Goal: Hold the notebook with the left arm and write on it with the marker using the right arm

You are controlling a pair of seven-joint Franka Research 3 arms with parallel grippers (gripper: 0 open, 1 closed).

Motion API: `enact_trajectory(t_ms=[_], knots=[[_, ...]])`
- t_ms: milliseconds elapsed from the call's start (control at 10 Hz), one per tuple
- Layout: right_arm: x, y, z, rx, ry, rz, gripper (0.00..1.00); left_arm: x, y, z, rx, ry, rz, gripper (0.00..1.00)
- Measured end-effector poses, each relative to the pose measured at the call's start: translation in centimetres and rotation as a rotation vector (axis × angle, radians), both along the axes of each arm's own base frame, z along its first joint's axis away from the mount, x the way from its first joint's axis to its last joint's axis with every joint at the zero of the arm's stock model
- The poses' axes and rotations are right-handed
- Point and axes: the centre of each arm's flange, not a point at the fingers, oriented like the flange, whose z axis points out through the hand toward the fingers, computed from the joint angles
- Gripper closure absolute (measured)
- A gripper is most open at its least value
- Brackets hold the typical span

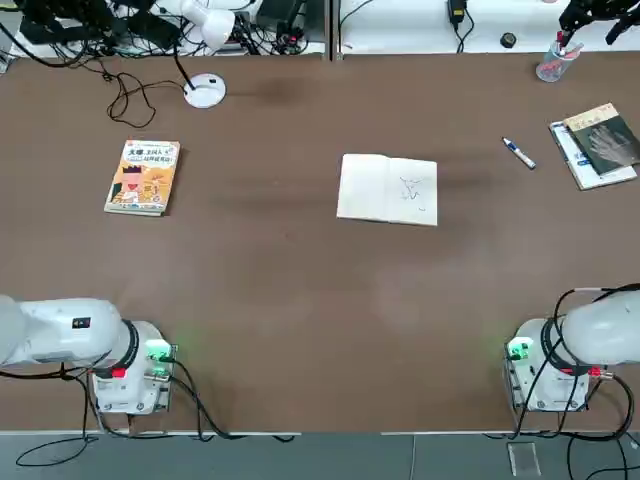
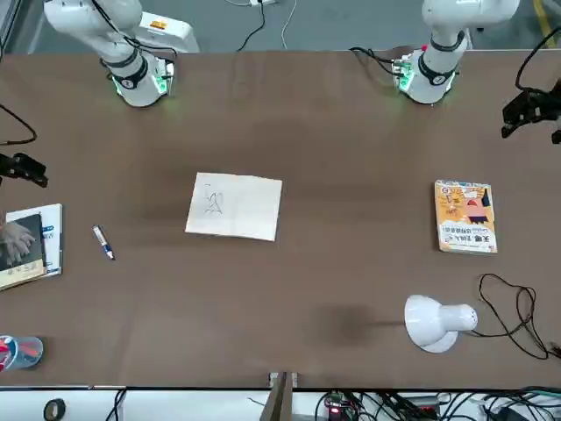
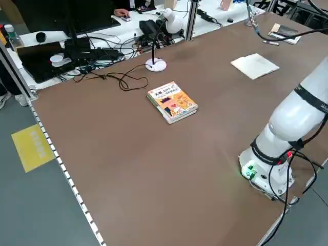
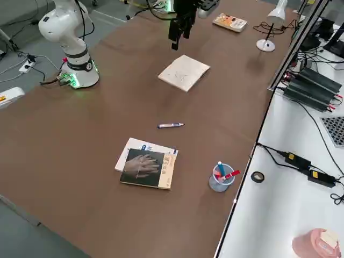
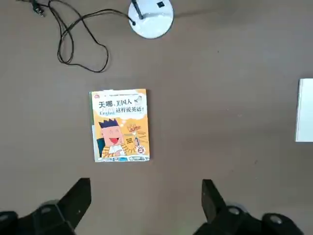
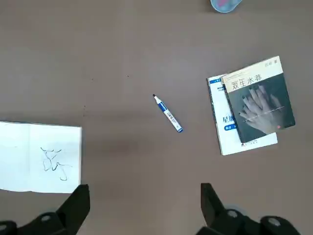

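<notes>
From overhead, the notebook (image 1: 388,189) lies open and flat near the table's middle, a little toward the robot's right, with a small scribble on its right-hand page; the marker (image 1: 518,153) lies well apart from it, further right and slightly further from the bases, its long axis slanted diagonally. The shoulders of the left arm (image 1: 62,331) and the right arm (image 1: 598,327) show here, at the near edge, and parts of the grippers at the far edge. In the front view the marker (image 2: 103,242) sits between the notebook (image 2: 234,206) and a stack of books (image 2: 29,246) at the picture's left edge. The left side view shows an orange-yellow book (image 3: 172,102) nearest the left arm's base. The right side view shows a clear cup of pens (image 4: 220,177) nearer the camera than the marker (image 4: 170,125). Through the left wrist camera the left gripper (image 5: 146,208) hangs high with its fingers spread wide, holding nothing, over the orange-yellow book. The right wrist camera shows the right gripper (image 6: 145,211), likewise spread and empty, above the table with the marker (image 6: 167,113) almost centred ahead of it, so the right arm is plainly nearer and would need to turn its fingers across that diagonal.
</notes>
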Motion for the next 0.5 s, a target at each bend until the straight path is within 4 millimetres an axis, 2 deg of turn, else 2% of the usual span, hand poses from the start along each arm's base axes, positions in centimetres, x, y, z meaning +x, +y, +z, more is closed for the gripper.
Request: enact_trajectory(t_ms=[200, 500], knots=[[0.0, 0.0, 0.0, 0.000, -0.001, 0.000, 0.00, 0.2, -2.7, 0.2, -0.002, -0.009, -0.031, 0.00], [0.0, 0.0, 0.0, 0.000, -0.001, 0.000, 0.00, 0.1, -7.4, -0.3, -0.008, 0.001, 0.012, 0.00]])
